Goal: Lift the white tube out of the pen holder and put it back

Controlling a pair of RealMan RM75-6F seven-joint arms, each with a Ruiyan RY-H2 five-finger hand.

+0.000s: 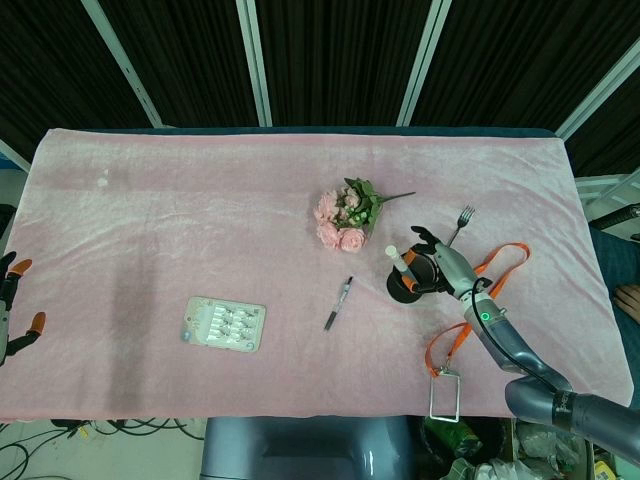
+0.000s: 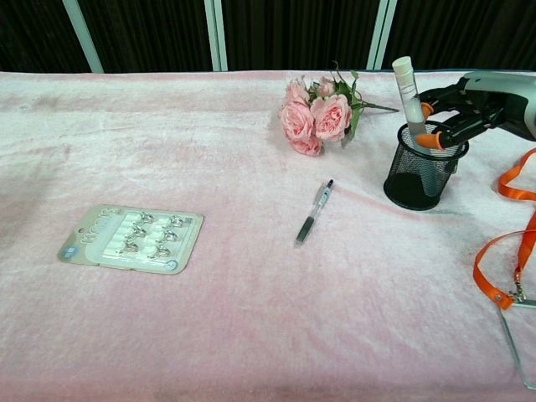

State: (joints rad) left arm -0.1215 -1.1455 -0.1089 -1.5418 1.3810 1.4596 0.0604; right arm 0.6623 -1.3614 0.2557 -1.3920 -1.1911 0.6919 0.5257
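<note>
Right hand (image 1: pixel 437 266): silver-grey shell, black fingers w/ orange tips. Grey rounded forearm w/ small green light, darker band near the elbow. Left hand (image 1: pixel 12 300): only partly in frame, looks black w/ orange tips too.

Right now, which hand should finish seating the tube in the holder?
Right. The right hand is at the holder, fingers at the tube, which leans with its lower end inside. The left hand sits at the left table edge, nowhere near.
</note>
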